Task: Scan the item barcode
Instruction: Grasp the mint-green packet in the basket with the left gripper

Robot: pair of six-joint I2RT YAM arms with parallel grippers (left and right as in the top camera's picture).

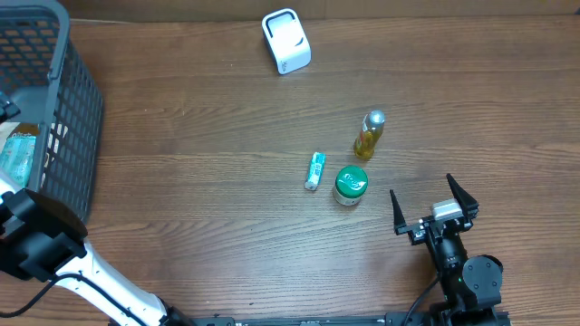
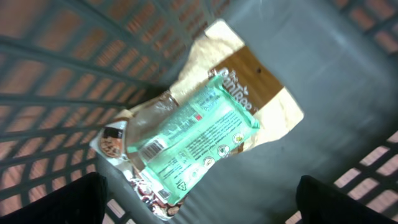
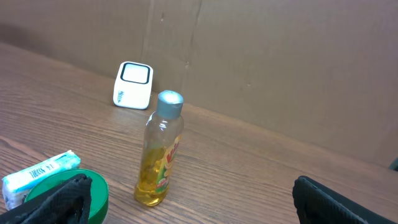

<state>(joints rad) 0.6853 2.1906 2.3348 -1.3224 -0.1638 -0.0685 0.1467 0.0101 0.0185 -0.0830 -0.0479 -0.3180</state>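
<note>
The white barcode scanner point(image 1: 285, 41) point(image 3: 132, 85) stands at the far side of the table. On the table are a yellow oil bottle with a silver cap point(image 1: 369, 134) point(image 3: 160, 152), a small mint tube point(image 1: 314, 170) point(image 3: 40, 173) and a green-lidded jar point(image 1: 350, 186) point(image 3: 93, 193). My right gripper point(image 1: 433, 206) point(image 3: 199, 211) is open near the front edge, short of the bottle and jar, holding nothing. My left gripper point(image 2: 199, 208) hangs open inside the grey basket point(image 1: 77, 86) point(image 2: 336, 81), above a mint-green packet point(image 2: 193, 140) point(image 1: 18, 154) showing a barcode, which lies loose on a brown-and-cream packet point(image 2: 261, 87).
The basket's lattice walls point(image 2: 68, 81) close in around the left gripper on both sides. A cardboard wall point(image 3: 280, 56) backs the table behind the scanner. The left arm's white link point(image 1: 100, 281) runs along the front-left corner.
</note>
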